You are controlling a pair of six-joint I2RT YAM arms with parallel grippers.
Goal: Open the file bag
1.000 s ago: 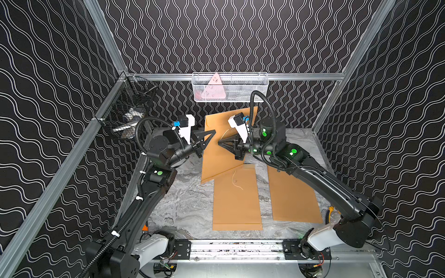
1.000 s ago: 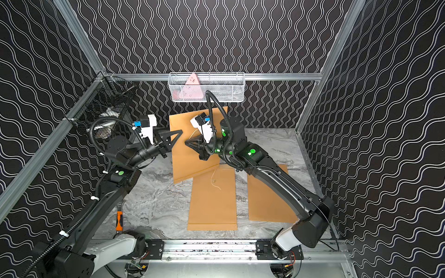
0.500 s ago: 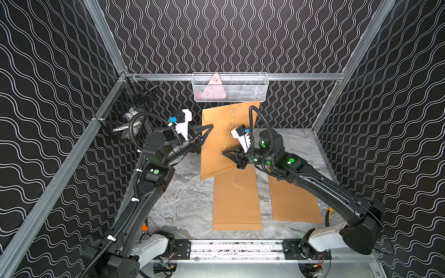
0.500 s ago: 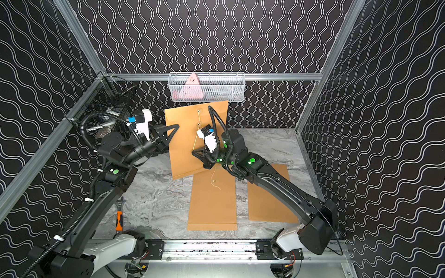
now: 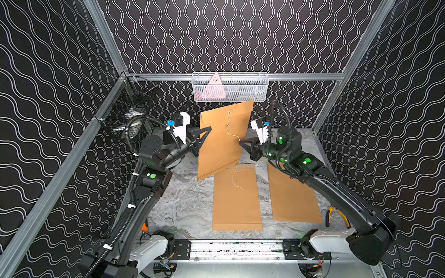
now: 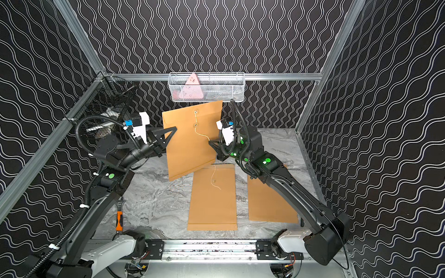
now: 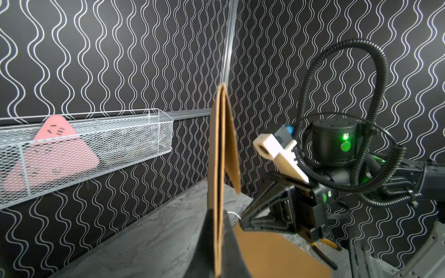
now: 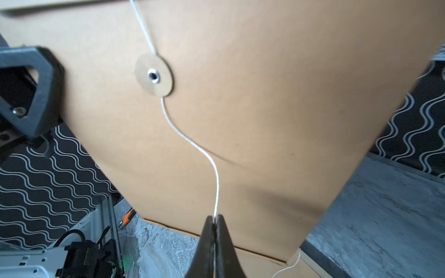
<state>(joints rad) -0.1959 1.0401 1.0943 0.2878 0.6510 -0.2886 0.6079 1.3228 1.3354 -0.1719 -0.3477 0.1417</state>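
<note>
File bag point(image 5: 221, 142), a brown paper one, stands nearly upright in the air above the back of the marble table point(image 5: 187, 204), its long axis close to vertical and leaning a little, with the flap end up toward the white wire basket point(image 5: 240, 89) on the back rail and the closed end down near the far edge of the middle envelope point(image 5: 237, 199) lying flat below; whether that lower corner touches anything cannot be told. Its fastening side faces the top cameras and the right arm point(image 6: 190, 142), while the left wrist view sees it edge-on, the flap curling slightly off the body at the top. The left gripper point(image 5: 206, 133) is clamped on the left long edge in the upper half, a finger on either face point(image 7: 218, 214). The right gripper point(image 5: 240, 142) sits just off the opposite long edge, apart from the paper, pinched tight on the white string point(image 8: 192, 144), which runs from the upper disc point(image 5: 229, 112) down to the lower disc point(image 8: 154, 78) and then sags loosely to the closed tips point(image 8: 215, 217); how far it is wound round the lower disc cannot be told. Another envelope point(image 5: 293, 197) lies flat under the right arm. A pink triangle point(image 5: 214, 89) in the wire basket bears dark marks too small to read.
</note>
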